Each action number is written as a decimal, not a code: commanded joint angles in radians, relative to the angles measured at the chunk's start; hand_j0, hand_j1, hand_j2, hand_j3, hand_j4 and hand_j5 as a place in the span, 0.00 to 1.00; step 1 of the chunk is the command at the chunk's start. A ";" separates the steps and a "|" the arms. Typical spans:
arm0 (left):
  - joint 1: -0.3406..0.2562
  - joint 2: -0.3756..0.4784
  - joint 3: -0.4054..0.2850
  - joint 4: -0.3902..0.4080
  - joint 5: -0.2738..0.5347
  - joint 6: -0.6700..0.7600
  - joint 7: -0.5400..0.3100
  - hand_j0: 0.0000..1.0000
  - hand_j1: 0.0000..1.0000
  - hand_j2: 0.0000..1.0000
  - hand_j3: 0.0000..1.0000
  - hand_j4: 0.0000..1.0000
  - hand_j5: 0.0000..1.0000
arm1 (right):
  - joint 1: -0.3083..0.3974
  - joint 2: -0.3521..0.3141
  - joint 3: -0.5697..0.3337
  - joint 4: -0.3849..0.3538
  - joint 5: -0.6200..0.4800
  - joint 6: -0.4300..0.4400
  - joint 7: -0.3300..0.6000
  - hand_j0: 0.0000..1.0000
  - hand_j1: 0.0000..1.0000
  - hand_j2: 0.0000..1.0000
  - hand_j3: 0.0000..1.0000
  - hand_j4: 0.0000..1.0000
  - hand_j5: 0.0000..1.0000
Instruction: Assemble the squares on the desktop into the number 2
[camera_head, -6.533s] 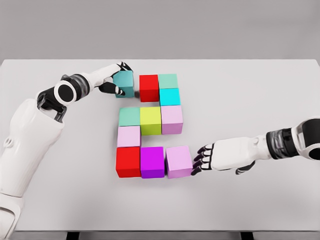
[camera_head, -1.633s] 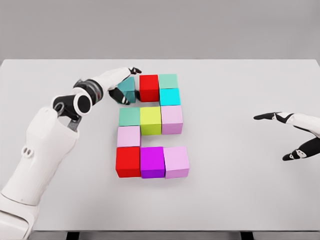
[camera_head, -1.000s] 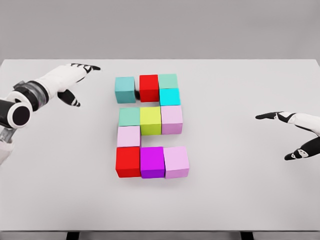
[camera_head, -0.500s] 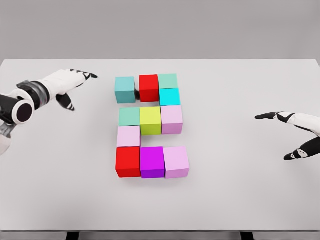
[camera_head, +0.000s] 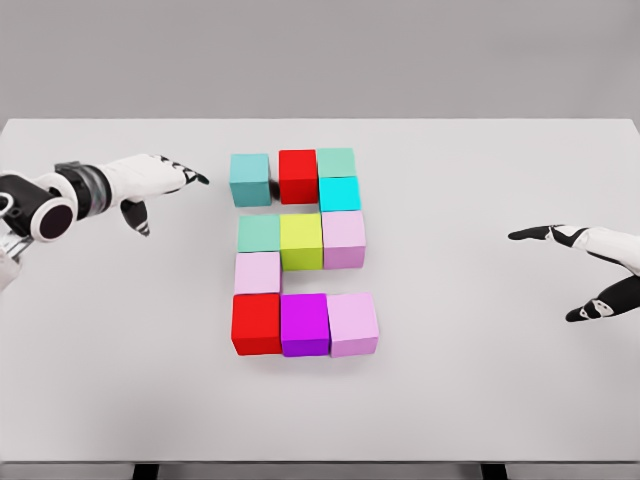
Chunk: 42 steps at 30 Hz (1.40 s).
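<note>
Grey backdrop behind a white table (camera_head: 480, 400) whose far edge and both side edges show, the near edge low in view. Eleven cubes sit left of the table's middle, forming a blocky 2, with wide bare surface on the right, the left and the near side. Top row, left to right: teal cube (camera_head: 250, 179), red cube (camera_head: 298, 175), sea-green cube (camera_head: 336, 162) — a small gap shows between teal and red. Cyan cube (camera_head: 340, 193) sits just below the sea-green one. Middle row: green cube (camera_head: 259, 233), yellow-green cube (camera_head: 301, 241), pale pink cube (camera_head: 344, 238), touching side by side. Light pink cube (camera_head: 257, 272) sits under the green one. Bottom row: second red cube (camera_head: 256, 322), magenta cube (camera_head: 304, 323), lilac cube (camera_head: 353, 323), packed together. Count by colour: two red, three pinkish, one each of the rest. Left hand (camera_head: 150, 180) hangs at the far left, fingers stretched out toward the teal cube but apart from it, holding nothing. Right hand (camera_head: 595, 265) sits at the right edge, well apart from the cubes — fingers spread, empty, partly cut off by the frame.
</note>
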 joint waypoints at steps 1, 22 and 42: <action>-0.002 -0.001 -0.036 0.024 0.004 -0.020 0.000 1.00 1.00 1.00 1.00 1.00 1.00 | 0.000 -0.001 -0.003 0.002 -0.008 0.002 0.000 1.00 1.00 1.00 1.00 1.00 1.00; -0.032 -0.076 -0.046 0.103 -0.006 -0.023 0.000 1.00 1.00 1.00 1.00 1.00 1.00 | 0.003 -0.003 -0.004 -0.026 -0.010 0.002 0.000 1.00 1.00 1.00 1.00 1.00 1.00; -0.038 -0.111 -0.047 0.130 -0.009 -0.024 0.000 1.00 1.00 1.00 1.00 1.00 1.00 | 0.005 -0.003 -0.004 -0.027 -0.010 0.002 0.000 1.00 1.00 1.00 1.00 1.00 1.00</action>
